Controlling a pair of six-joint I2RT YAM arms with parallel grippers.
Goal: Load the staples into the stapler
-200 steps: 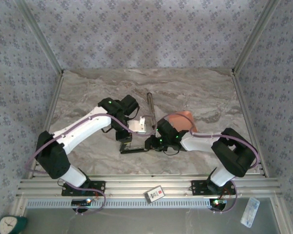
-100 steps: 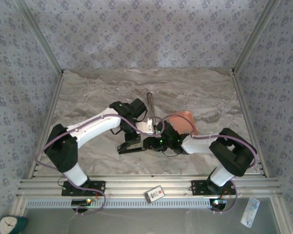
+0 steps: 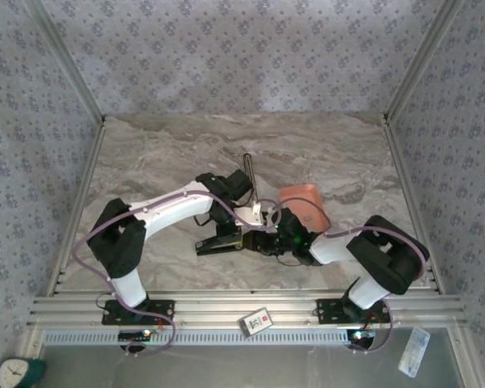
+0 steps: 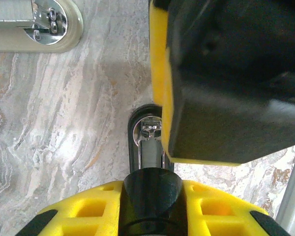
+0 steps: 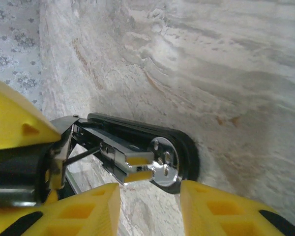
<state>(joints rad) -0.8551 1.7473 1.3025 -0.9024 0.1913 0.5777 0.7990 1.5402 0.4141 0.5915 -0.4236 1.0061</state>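
Observation:
The black stapler (image 3: 214, 245) lies on the marble table, near the middle. Its lid stands up from the base (image 4: 148, 135). My left gripper (image 3: 226, 233) is over its front half and is shut on the black lid (image 4: 151, 189). My right gripper (image 3: 257, 239) sits at the stapler's front end with its fingers (image 5: 101, 201) apart and nothing between them. Just past them I see the chrome anvil (image 5: 163, 160) and the open metal magazine (image 5: 123, 158). A thin dark strip (image 3: 248, 172) lies farther back. Whether it is the staples I cannot tell.
A salmon-coloured box (image 3: 305, 204) sits right of the grippers, close to the right arm. A pale oval base with a chrome plate (image 4: 39, 24) lies beyond the stapler. Patterned walls and metal rails (image 3: 81, 202) close in the table. Open marble stretches to the far left and right.
The right gripper's fingers have spread apart at the stapler's front end. The left arm has swung to the right and its elbow has drawn in. The stapler has stayed about where it was.

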